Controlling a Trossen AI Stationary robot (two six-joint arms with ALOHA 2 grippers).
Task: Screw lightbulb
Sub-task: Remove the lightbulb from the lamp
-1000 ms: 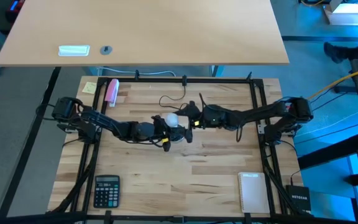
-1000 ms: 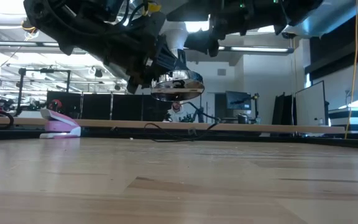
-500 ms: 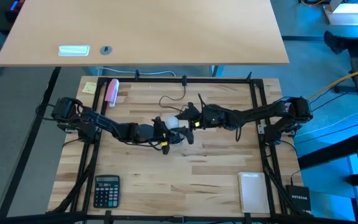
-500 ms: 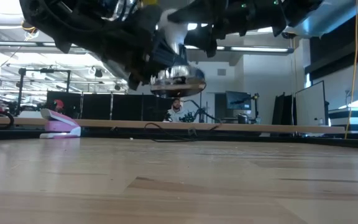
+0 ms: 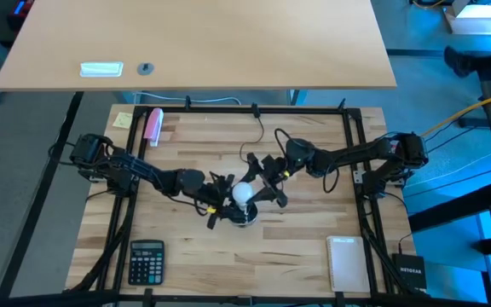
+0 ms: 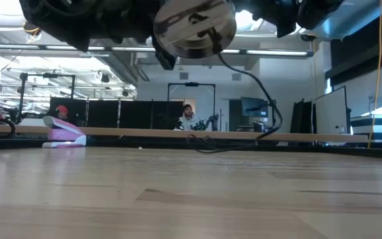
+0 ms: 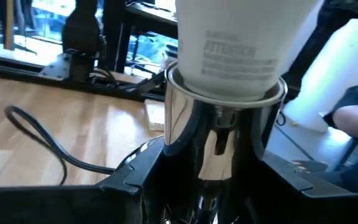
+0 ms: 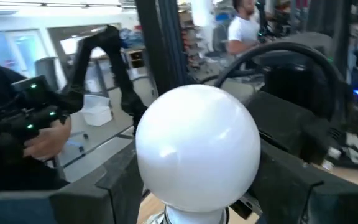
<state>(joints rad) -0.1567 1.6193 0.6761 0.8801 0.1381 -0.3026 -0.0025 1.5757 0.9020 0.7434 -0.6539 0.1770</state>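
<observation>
The white lightbulb sits with its neck in the round silver socket, whose black cord runs toward the table's far edge. Both are held above the table's middle. The socket's round base faces the low camera, high above the tabletop. My left gripper is shut on the socket. My right gripper is shut on the bulb's globe. My left gripper pinches the socket's shiny body between its two fingers, just below the rim where the bulb enters. It comes from the table's left. The socket is lifted clear and tipped, its base toward the table's near edge. My right gripper holds the bulb's white globe between its two fingers, one on either side. It comes from the table's right and far side. The bulb is clear of the table, its neck in the socket.
A calculator lies near the front left and a white pad near the front right. A pink-and-white object and a yellow note lie at the far left. The cord hangs down to the table.
Both grippers have gone toward the table's near edge with the socket and the bulb. The socket has tipped so that its round base now faces the near edge and shows higher in the low view. The cord has been drawn along behind it.
</observation>
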